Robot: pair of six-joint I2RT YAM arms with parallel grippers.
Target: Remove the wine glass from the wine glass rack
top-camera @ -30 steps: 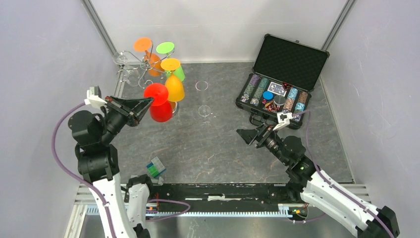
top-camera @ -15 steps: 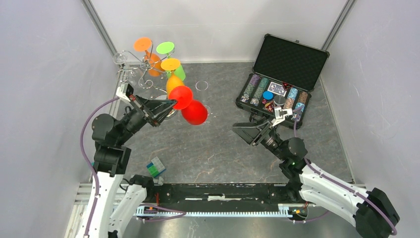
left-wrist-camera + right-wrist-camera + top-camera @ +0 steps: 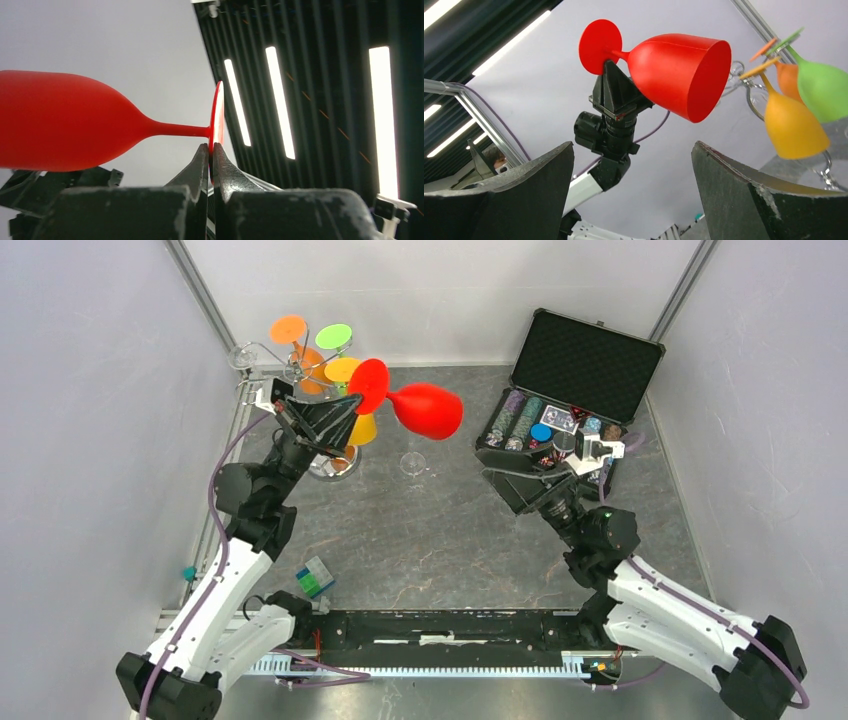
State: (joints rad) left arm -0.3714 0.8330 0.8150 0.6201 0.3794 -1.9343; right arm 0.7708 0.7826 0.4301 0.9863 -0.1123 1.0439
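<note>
From above, you have the left gripper point(image 3: 352, 412) raised beside the wine glass rack point(image 3: 333, 464), its jaws pinched on the foot of the red wine glass point(image 3: 425, 410). The glass lies on its side in the air, off the rack and just to the right of it, with its bowl pointing toward the open poker chip case point(image 3: 585, 390). An orange glass point(image 3: 290, 332), a green glass point(image 3: 334, 337) and a yellow glass point(image 3: 352, 425) hang on the rack. A clear glass point(image 3: 412, 462) stands on the table below the red bowl, and a puzzle cube point(image 3: 315, 577) lies near the arm bases. Your right gripper point(image 3: 500, 468) sits in front of the case, well apart from the red glass, jaws spread wide

In the left wrist view, your two fingers point(image 3: 200, 167) close tight on the rim of the red foot disc, which is seen edge-on; the stem runs left to the bowl

In the right wrist view, your own fingers point(image 3: 514, 200) stand far apart with nothing between them. Beyond them the left gripper holds the red glass by its foot, the bowl's mouth turned toward you, and the coloured glasses hang bowl-down at the right
</note>
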